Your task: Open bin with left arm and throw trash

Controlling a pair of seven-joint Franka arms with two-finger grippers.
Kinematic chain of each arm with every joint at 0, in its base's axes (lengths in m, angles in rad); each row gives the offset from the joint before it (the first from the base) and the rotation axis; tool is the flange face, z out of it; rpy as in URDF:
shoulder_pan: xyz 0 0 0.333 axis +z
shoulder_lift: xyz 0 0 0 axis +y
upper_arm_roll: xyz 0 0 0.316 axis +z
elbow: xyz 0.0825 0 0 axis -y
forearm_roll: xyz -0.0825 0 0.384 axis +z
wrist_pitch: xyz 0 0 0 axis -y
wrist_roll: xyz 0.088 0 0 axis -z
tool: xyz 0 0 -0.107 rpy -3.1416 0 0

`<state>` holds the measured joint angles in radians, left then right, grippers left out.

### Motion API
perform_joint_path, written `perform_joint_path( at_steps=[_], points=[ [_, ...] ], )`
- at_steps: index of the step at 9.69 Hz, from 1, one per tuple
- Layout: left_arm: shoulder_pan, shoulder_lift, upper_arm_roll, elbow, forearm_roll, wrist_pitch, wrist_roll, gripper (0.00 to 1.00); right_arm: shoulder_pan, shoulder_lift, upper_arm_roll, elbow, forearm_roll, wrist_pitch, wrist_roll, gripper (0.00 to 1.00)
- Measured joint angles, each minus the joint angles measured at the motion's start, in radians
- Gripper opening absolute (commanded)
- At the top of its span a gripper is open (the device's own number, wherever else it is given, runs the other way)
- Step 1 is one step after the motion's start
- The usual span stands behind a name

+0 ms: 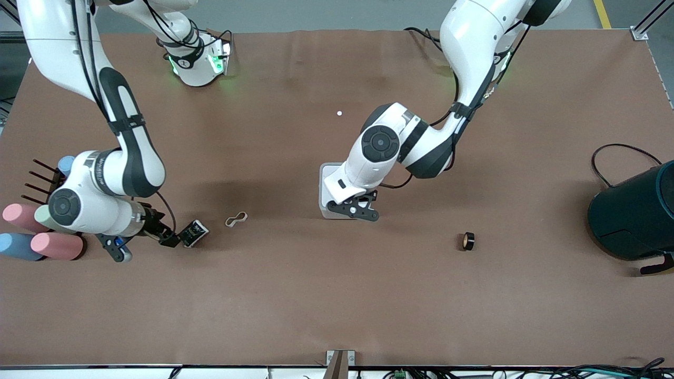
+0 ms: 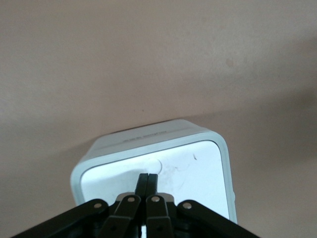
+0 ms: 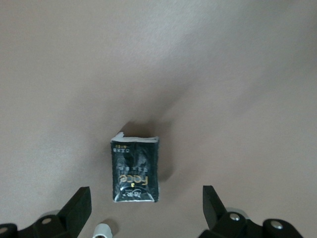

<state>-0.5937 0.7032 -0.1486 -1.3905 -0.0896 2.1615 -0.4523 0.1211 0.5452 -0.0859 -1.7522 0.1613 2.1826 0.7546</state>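
**Left gripper clenched over bin lid, right gripper spread at wrapper**

Left gripper [image 1: 354, 208] is over the bin [image 1: 326, 173], mid-table; fingers [image 2: 147, 184] pressed together, holding nothing, tips at the white lid [image 2: 198, 173], lid down. Contact with lid: cannot tell. Right gripper [image 1: 174, 238] hovers above the table at the right arm's end, jaws spread wide, nothing gripped; black foil wrapper [image 3: 134, 167] lies flat on the table between them. Rubber band [image 1: 236, 219] lies on the table between wrapper and bin. Tape roll [image 1: 467, 241] lies toward the left arm's end, nearer the front camera than the bin. Pastel cups [image 1: 37, 231] beside right arm. Dark cylinder [image 1: 634, 216] at left arm's end.
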Motion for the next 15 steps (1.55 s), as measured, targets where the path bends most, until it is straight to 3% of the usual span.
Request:
perform_joint_path(
  at_steps=[4,6,8,9,10,13,14,15],
  points=[
    [0.001,0.012,0.001,-0.007,-0.007,0.023,-0.019,0.00,0.016,0.049,0.000,-0.001,0.000,0.043,0.011,0.98],
    [0.024,-0.023,0.009,0.006,-0.007,-0.089,-0.043,0.06,0.022,0.065,0.001,-0.001,0.000,0.079,0.036,0.98],
    [0.118,-0.125,0.020,0.008,0.015,-0.275,-0.004,0.39,0.037,0.078,0.001,-0.001,0.000,0.106,0.059,0.97],
    [0.189,-0.154,0.021,0.002,0.041,-0.312,0.083,0.77,0.042,0.083,0.001,-0.001,-0.001,0.118,0.060,0.97],
    [0.258,-0.156,0.023,-0.008,0.070,-0.311,0.176,1.00,0.045,0.087,0.000,-0.003,-0.002,0.128,0.060,0.97],
    [0.399,-0.085,0.025,-0.038,0.144,-0.195,0.423,1.00,0.049,0.093,-0.001,-0.057,-0.009,0.221,0.060,0.95],
    [0.444,-0.050,0.025,-0.056,0.156,-0.125,0.494,1.00,0.050,0.093,-0.002,-0.063,-0.009,0.234,0.060,0.88],
    [0.481,-0.018,0.025,-0.084,0.159,-0.052,0.543,1.00,0.051,0.093,-0.002,-0.064,-0.009,0.241,0.060,0.53]
  ],
)
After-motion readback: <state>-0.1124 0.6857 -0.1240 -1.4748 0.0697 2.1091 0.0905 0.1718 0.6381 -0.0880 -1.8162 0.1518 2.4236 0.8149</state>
